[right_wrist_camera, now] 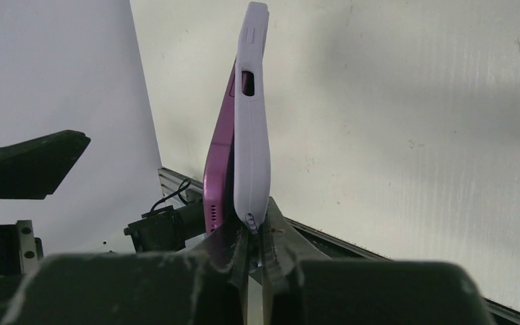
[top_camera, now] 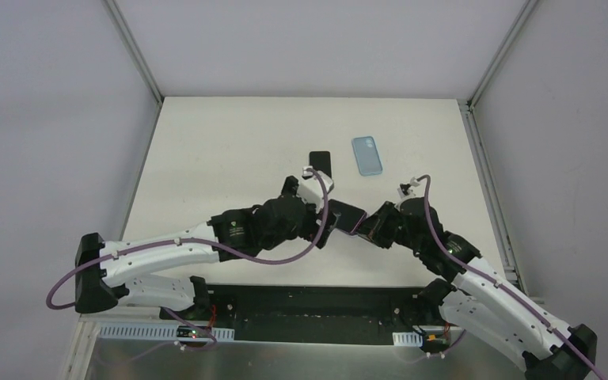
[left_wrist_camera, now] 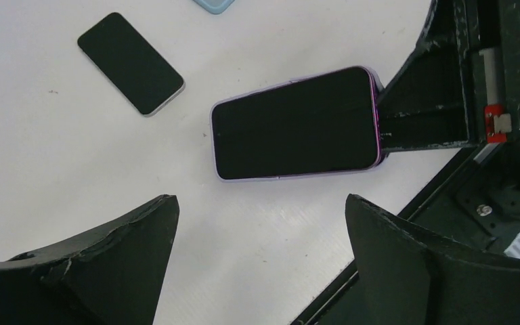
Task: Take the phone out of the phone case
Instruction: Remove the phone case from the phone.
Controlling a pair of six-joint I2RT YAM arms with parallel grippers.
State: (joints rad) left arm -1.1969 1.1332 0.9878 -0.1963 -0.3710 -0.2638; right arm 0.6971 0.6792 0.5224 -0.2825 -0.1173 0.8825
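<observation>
Above the worktop's (top_camera: 229,134) near middle, your right pincer (right_wrist_camera: 250,237) is clamped tight on one end of the phone case (right_wrist_camera: 252,135). The phone (left_wrist_camera: 298,125) sits partly lifted from it (a gap shows along one edge). Your left pincer (left_wrist_camera: 261,203) hangs fully spread and empty, facing the screen. Separation is in hand: next, close the left pincer on the phone alone and draw it clear.

Glossy glass phone (left_wrist_camera: 296,125) in matt plastic case (right_wrist_camera: 252,135) (smooth).
</observation>
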